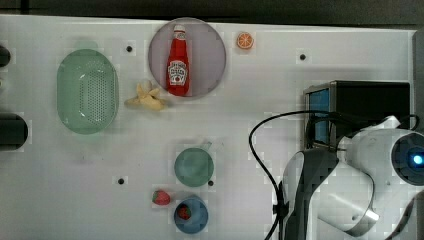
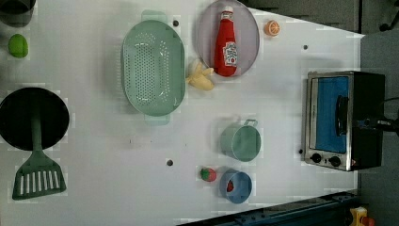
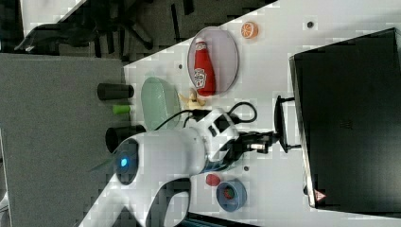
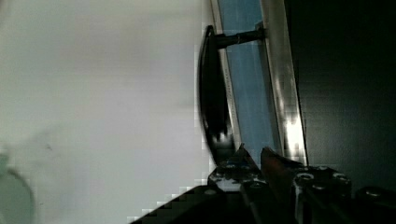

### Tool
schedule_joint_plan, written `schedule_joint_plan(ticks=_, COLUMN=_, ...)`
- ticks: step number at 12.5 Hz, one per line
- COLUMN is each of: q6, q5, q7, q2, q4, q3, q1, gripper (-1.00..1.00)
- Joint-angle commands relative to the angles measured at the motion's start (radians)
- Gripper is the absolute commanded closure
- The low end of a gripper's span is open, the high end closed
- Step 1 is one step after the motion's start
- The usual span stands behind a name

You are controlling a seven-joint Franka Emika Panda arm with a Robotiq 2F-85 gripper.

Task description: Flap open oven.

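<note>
The oven [image 2: 342, 120] stands at the right edge of the left view, its blue door [image 2: 331, 113] shut against the frame, bar handle [image 2: 341, 115] and two knobs facing the camera. In the right view the same oven fills the right side as a plain black top, with the gripper [image 3: 273, 138] reaching to the handle. The wrist view, lower centre, shows the fingertips [image 4: 243, 156] nearly together (a slim gap) just beside the handle's end.
</note>
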Motion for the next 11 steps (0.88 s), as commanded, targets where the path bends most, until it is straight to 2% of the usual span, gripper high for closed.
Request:
schedule_joint_plan(ticks=1, q6=0.038, q5=0.001, q7=-0.062, q2=0.021, q4=0.003, q3=-0.009, q1=0.013, gripper=0.65)
schedule_joint_plan(ticks=11, q6=0.174, q5=0.002, q7=-0.062, q2=0.110, q4=-0.042, q3=0.009, q1=0.021, gripper=0.65)
